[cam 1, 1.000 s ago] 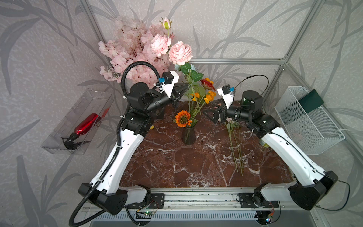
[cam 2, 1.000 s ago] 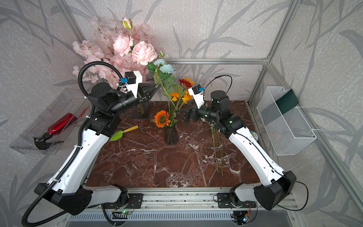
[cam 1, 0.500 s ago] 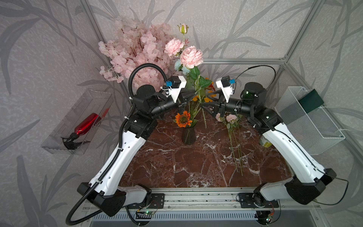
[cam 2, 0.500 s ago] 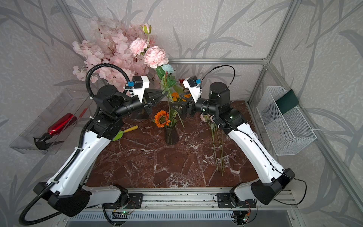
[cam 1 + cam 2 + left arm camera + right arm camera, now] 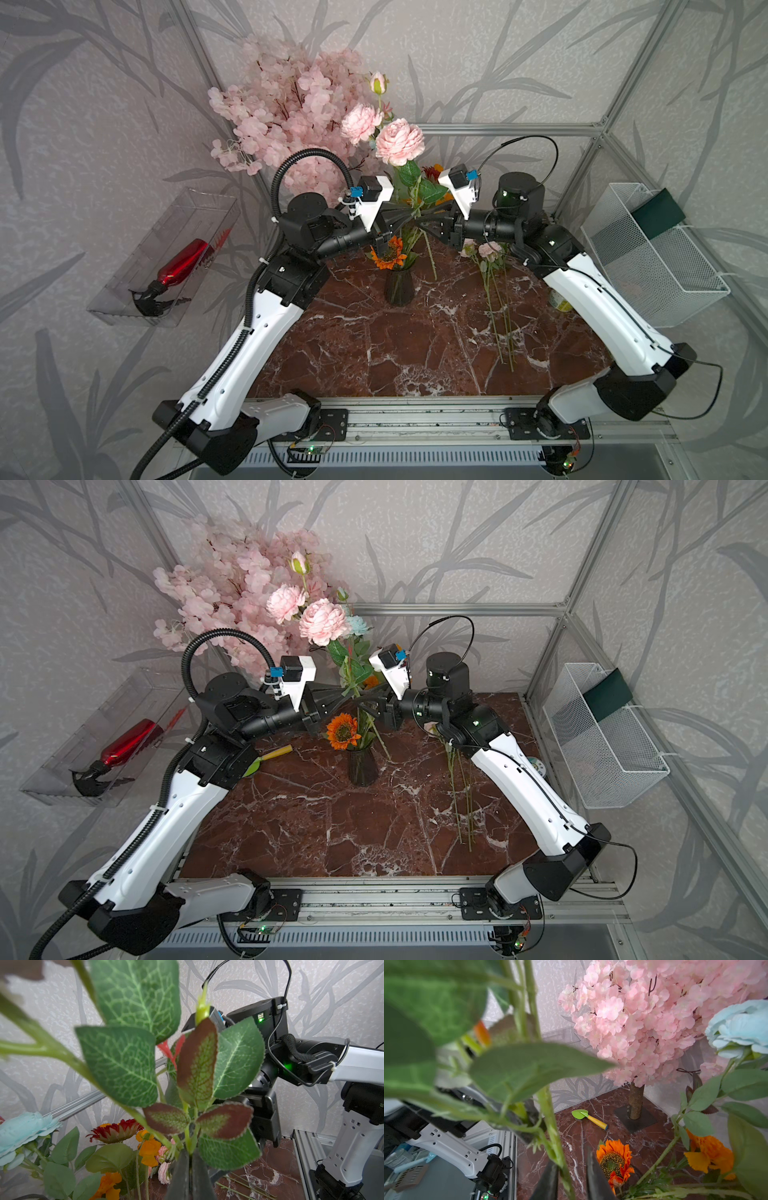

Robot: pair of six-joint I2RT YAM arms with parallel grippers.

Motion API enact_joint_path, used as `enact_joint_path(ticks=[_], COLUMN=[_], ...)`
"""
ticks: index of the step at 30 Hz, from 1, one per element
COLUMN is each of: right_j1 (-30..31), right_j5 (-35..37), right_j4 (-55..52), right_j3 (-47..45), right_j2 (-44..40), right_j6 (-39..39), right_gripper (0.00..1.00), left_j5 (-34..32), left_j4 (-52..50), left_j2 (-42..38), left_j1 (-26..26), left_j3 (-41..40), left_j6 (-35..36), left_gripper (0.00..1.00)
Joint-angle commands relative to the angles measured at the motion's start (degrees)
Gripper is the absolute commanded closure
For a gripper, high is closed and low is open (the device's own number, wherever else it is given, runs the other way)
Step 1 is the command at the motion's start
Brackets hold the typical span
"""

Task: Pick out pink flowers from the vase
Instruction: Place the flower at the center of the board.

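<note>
Your vase [image 5: 400, 286] held an orange sunflower [image 5: 388, 254] and a blue bloom [image 5: 357, 624]. Left jaws clamped the pink flowers [image 5: 399, 141], ruffled heads on a leafy stem; right jaws stood slightly apart around it.

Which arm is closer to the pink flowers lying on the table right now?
Right. The right arm passes just above those pink flowers; the left arm is on the far side of the vase.

The red-brown veined marble-look tabletop [image 5: 374, 345] is glossy; the small dark vase [image 5: 399, 286] is smooth translucent glass; the white basket [image 5: 665, 282] is wire mesh.
</note>
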Motion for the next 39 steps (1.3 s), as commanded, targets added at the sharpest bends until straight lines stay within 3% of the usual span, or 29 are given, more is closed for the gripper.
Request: enact_joint_path(ticks=[1,5,10,16,23,29,39], right_j1=[0.82,2.10,2.47,2.48,1.81,-2.24,-19.27], right_j5=[0.51,2.38,3.75,8.06,14.59,18.88,21.89], right_j4=[-0.83,-3.13,-3.77,-3.97,-8.35,-11.47,-19.08], right_j3=[1.81,2.49,1.70,-0.71,-1.68,-5.78,-11.58], right_j2=[-0.37,-0.46,-0.79,-3.10,-6.23,-12.15,-21.64], right_j6=[-1.60,-4.01,-4.80,-5.48,-6.63,-4.88,-2.10], right_gripper=[0.86,1.00,1.00,1.00,1.00,1.00,1.00], left_j5=[-0.34,-2.35,-5.97,-9.38,-7.10,-15.68,-23.07], left_j4=[0.93,1.82,3.10,6.62,5.61,1.46,0.90], left_j2=[-1.13,-1.49,-3.47,-8.22,-10.64,-9.02,-5.73], left_j1=[-0.35,-0.40,-0.42,-0.39,-1.77,-9.03,-16.90], left_j3=[-0.63,-2.09,-5.32,-13.58,-22.04,-24.43,-24.35], left_j6=[0.49,0.54,1.22,2.83,5.56,13.08,18.82], left_gripper=[1.00,0.98,0.96,0.37,0.01,0.01,0.01])
